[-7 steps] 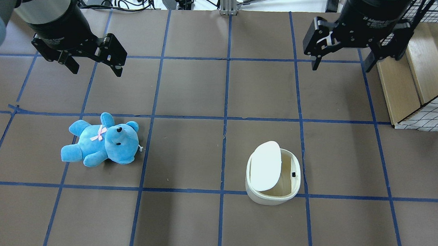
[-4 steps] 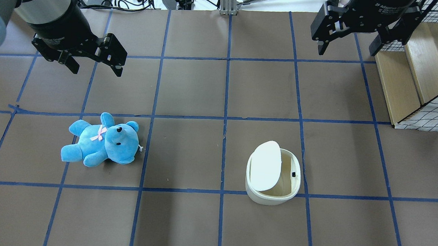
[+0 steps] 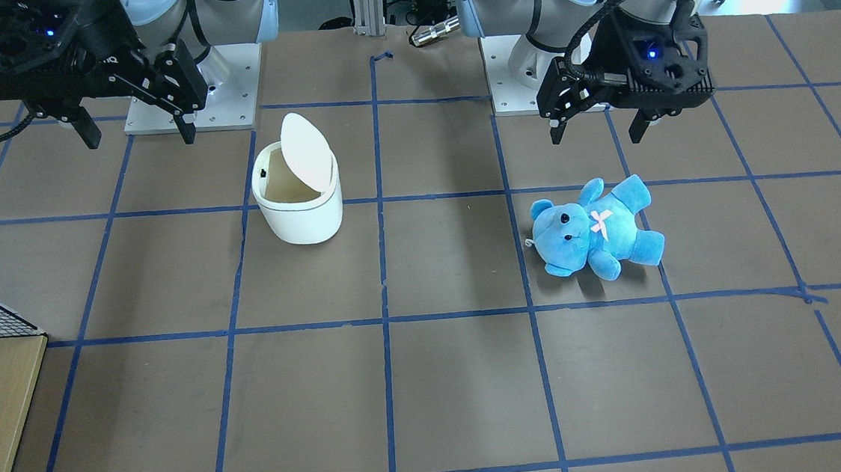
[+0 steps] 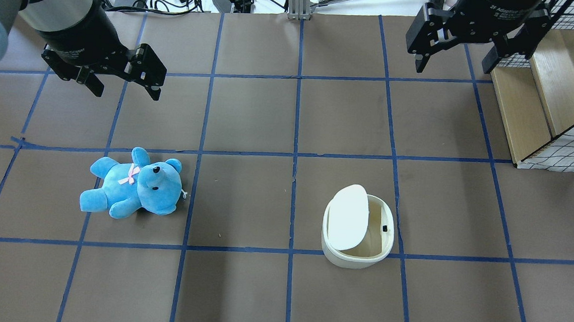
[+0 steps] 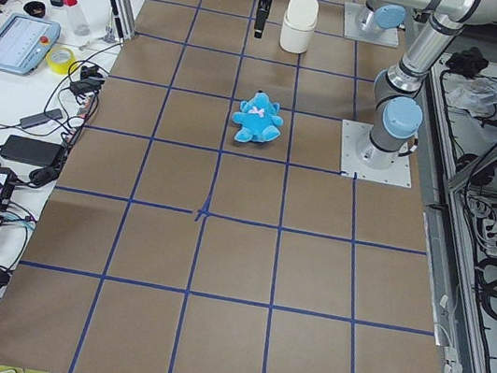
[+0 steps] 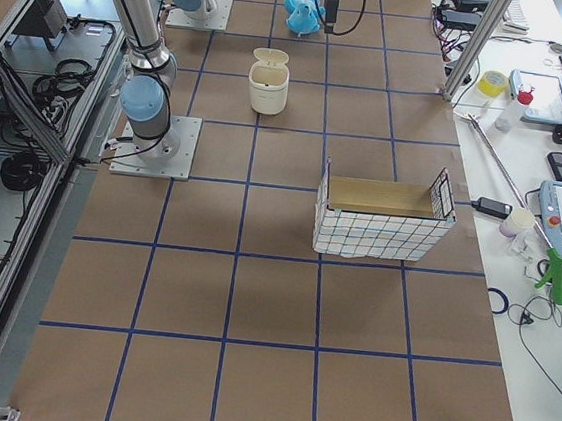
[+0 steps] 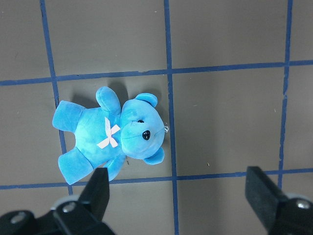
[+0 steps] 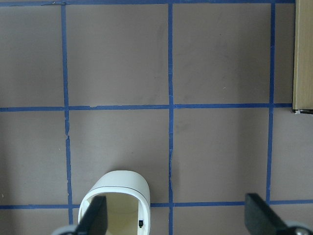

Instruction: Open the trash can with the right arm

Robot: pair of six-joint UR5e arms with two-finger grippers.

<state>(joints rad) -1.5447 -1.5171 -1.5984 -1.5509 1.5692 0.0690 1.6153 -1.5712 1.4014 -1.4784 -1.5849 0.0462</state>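
Observation:
The white trash can (image 4: 351,259) stands right of the table's middle. Its lid (image 4: 347,223) is tipped up on edge and the beige inside shows. It also shows in the front view (image 3: 299,223) and at the bottom of the right wrist view (image 8: 117,183). My right gripper (image 4: 451,69) is open and empty, high above the table's far right part, well beyond the can; it also shows in the front view (image 3: 140,138). My left gripper (image 4: 126,91) is open and empty above the far left, over a blue teddy (image 4: 133,185).
A wire basket with wooden boards (image 4: 549,98) stands at the far right edge, close beside my right gripper. The teddy (image 7: 112,132) lies on its back with a pink bow. Cables and tools lie beyond the table's far edge.
My right gripper has moved away from the can toward the table's far edge, then almost stopped. The lid stays tipped up. The left arm and the teddy have not moved.

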